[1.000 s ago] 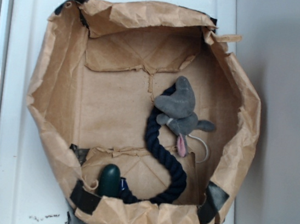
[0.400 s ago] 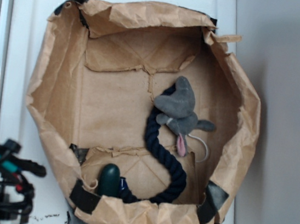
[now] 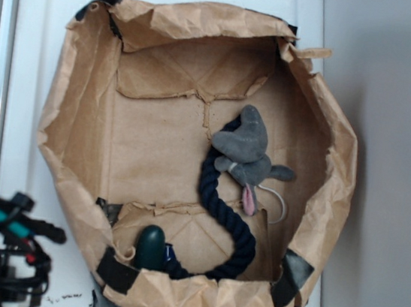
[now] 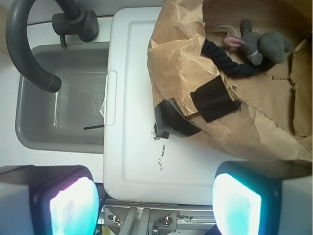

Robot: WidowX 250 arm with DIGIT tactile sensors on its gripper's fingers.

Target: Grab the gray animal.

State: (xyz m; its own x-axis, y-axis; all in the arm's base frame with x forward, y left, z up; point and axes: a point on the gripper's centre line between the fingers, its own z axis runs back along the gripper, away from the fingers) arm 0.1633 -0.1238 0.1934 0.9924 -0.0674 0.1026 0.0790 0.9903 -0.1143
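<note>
The gray animal point(image 3: 246, 153), a small plush mouse with a pink inner ear and a thin whitish tail, lies inside the brown paper bag point(image 3: 83, 107), right of centre, resting on the upper end of the dark navy rope point(image 3: 221, 208). The wrist view shows the mouse point(image 4: 261, 45) at the top right, far from the jaws. My gripper point(image 3: 23, 239) hangs at the lower left, outside the bag, over the white surface. In the wrist view the gripper point(image 4: 154, 205) is open, its pads point(image 4: 73, 205) wide apart with nothing between them.
A dark green rounded object point(image 3: 151, 246) lies at the bag's lower edge beside the rope's end. Black tape patches point(image 4: 214, 99) hold the bag's crumpled wall. A gray sink point(image 4: 63, 98) with a dark faucet point(image 4: 29, 44) sits beyond the white surface point(image 4: 142, 147).
The arm entered at the lower left between one second ago and now. Since 0.4 s ago it has shifted only slightly. The mouse, rope and bag have not moved.
</note>
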